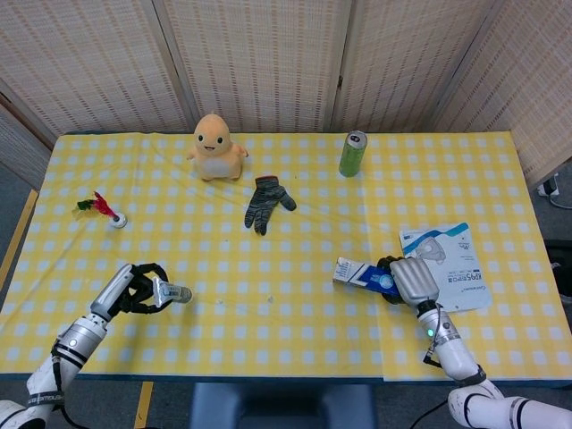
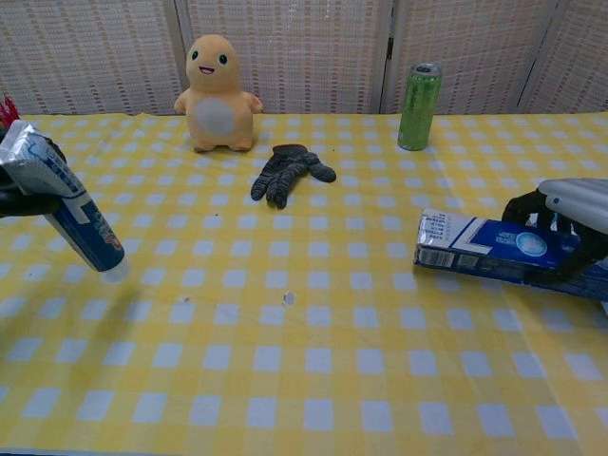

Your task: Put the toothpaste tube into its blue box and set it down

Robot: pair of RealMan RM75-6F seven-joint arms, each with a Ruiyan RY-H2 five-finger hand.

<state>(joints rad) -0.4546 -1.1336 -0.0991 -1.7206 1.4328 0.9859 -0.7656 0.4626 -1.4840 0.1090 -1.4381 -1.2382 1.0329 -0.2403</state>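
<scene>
Holding the 2 task pieces apart for now: toothpaste tube point(image 2: 68, 203) sits in the left hand point(image 1: 134, 290) near the table's point(image 1: 295, 322) front-left corner, blue box point(image 2: 494, 253) in the right hand point(image 1: 409, 281) near the front-right. Probably staged this way so each hand carries 1 part & they can meet mid-table for the insertion.

Tube: tilted, crimped end up toward the hand, cap end angled down & toward table centre, clear of the cloth in chest view, w/ a shadow under it. That cap-forward tilt suits feeding it into a box mouth.

Box: lies roughly parallel to the front edge, its white end flap pointing toward centre, i.e. toward the tube. Chest view shows that end slightly raised off the cloth, so it looks picked up rather than resting, though I can't be sure along its whole length. Can't tell if the flap is open.

Fingers: left fingertips point(image 1: 147, 271) & thumb pinch the tube's upper part, no full wrap, nothing else touched. Right fingers point(image 2: 541, 204) arch over the box top & hook down its far side, thumb side underneath is hidden; closed on the box.

Bystanders well apart: glove point(image 1: 264, 203) & plush toy point(image 1: 215, 146) toward the back, green can point(image 1: 352, 153) at back-right, shuttlecock point(image 1: 105, 209) by the left edge, mask packet point(image 1: 451, 264) just beside the right hand.
</scene>
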